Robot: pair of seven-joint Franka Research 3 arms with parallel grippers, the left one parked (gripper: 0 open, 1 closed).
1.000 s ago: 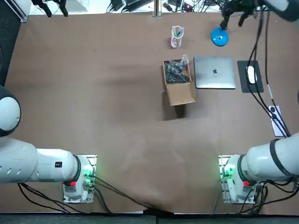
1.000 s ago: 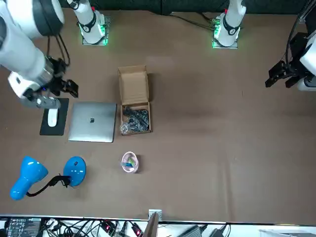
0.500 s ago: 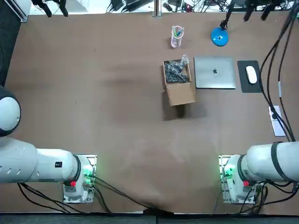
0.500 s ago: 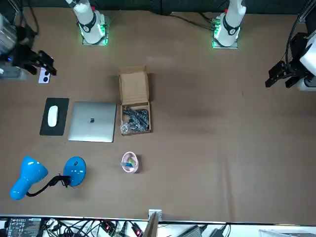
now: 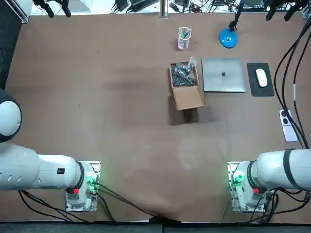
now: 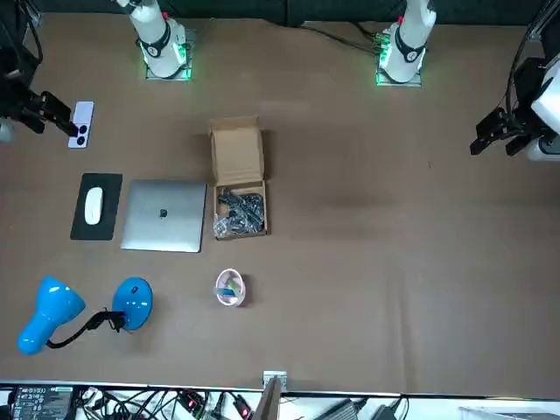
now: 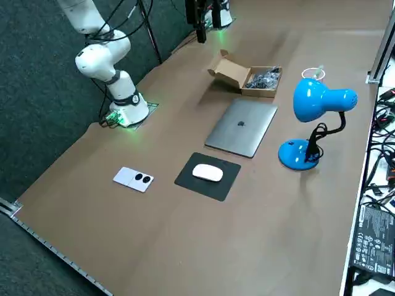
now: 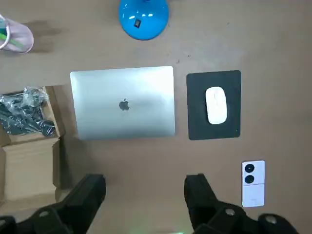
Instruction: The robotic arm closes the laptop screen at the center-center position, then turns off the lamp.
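Note:
The silver laptop (image 5: 223,75) (image 6: 164,227) (image 8: 123,103) lies on the table with its lid shut flat. Beyond it, toward the far edge, stands the blue desk lamp (image 6: 50,313) (image 7: 315,102), its round base (image 5: 228,38) (image 8: 144,12) on the table. My right gripper (image 8: 145,195) hangs high over the table and looks down on the laptop; it is open and holds nothing. In the front view it shows at the left edge (image 6: 48,118), near the white device and well apart from the lamp.
An open cardboard box (image 5: 185,85) with dark parts sits to the laptop's left. A cup of pens (image 5: 184,38) stands behind it. A white mouse (image 5: 262,77) rests on a black pad, with a white two-lens device (image 5: 286,125) nearer me.
My right gripper has risen and drawn back from over the mouse pad toward the table's right edge. Laptop and lamp have not moved.

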